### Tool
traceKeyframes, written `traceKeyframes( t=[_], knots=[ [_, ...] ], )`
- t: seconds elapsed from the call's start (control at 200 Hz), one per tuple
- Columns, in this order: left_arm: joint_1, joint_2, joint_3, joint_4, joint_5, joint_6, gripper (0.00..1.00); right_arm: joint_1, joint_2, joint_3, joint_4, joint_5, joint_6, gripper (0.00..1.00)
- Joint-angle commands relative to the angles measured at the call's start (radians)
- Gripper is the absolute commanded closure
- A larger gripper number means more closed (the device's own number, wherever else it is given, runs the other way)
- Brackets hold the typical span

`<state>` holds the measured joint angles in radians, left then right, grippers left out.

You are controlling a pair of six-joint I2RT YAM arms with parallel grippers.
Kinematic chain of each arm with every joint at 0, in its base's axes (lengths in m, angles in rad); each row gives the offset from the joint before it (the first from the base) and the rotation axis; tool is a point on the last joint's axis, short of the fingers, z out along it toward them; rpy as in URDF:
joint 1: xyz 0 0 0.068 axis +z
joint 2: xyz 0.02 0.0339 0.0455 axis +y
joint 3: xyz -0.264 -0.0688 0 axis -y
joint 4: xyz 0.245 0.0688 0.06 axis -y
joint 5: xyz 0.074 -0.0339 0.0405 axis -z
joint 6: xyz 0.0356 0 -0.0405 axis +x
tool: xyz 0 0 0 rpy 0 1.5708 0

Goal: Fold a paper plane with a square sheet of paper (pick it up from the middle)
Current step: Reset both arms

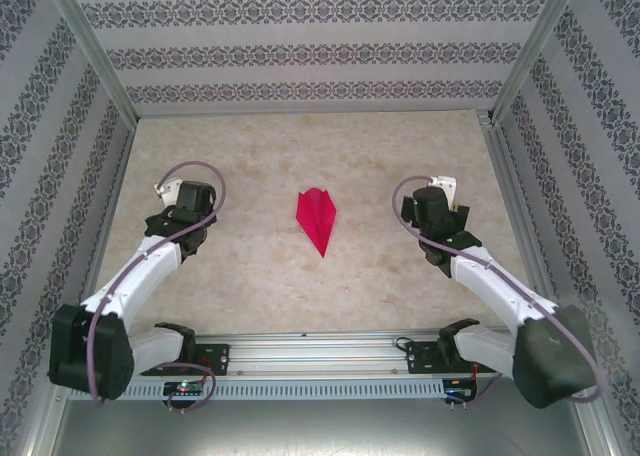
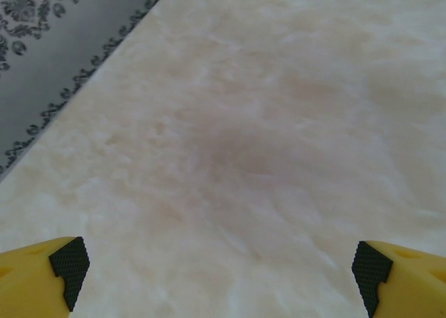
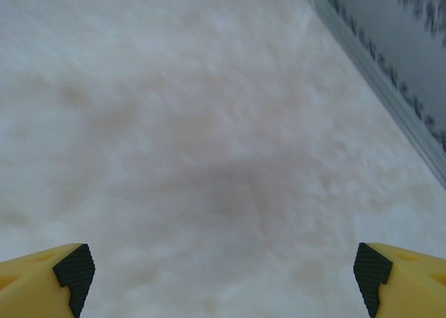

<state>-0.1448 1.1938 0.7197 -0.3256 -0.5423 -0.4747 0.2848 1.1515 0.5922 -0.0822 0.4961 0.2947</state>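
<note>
One magenta-pink paper plane, a pointed, centre-creased dart, lay between the left end effector and right end effector, both released wide.

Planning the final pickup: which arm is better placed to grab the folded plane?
Right, narrowly. The paper plane lies between both arms, slightly nearer the right gripper; the left gripper is open too, just marginally farther.

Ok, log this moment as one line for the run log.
paper plane: folded, lying on table, ungripped | left gripper: open, empty | right gripper: open, empty
</note>
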Motion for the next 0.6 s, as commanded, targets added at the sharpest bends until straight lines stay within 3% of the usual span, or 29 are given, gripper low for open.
traceKeyframes(
  t=[0.0,0.105,0.175,0.27,0.4,0.45,0.5,0.56,0.595],
  knots=[
    [0.058,0.038,-0.110,0.319,0.041,0.202,0.00,-0.060,0.055,0.036,0.152,-0.129,-0.112,0.02],
    [0.060,0.076,-0.212,0.603,0.079,0.274,0.00,-0.071,0.113,0.067,0.151,-0.115,-0.171,0.02],
    [0.063,0.139,-0.246,0.768,0.124,0.331,0.00,-0.077,0.148,-0.001,0.343,-0.144,-0.238,0.02],
    [0.067,0.218,-0.240,0.859,0.151,0.381,0.00,-0.082,0.217,-0.058,0.534,-0.166,-0.285,0.02],
    [0.098,0.288,-0.261,1.007,0.305,0.423,0.00,-0.093,0.264,-0.068,0.605,-0.273,-0.373,0.03],
    [0.105,0.340,-0.288,1.117,0.359,0.441,0.00,-0.113,0.262,-0.121,0.717,-0.342,-0.414,0.02],
    [0.108,0.336,-0.309,1.140,0.420,0.455,0.00,-0.158,0.274,-0.173,0.847,-0.401,-0.377,0.02],
    [0.109,0.384,-0.360,1.302,0.425,0.466,0.00,-0.216,0.247,-0.201,0.851,-0.482,-0.339,0.02],
    [0.111,0.367,-0.365,1.258,0.458,0.473,0.00,-0.246,0.259,-0.229,0.918,-0.543,-0.322,0.02]
  ],
)
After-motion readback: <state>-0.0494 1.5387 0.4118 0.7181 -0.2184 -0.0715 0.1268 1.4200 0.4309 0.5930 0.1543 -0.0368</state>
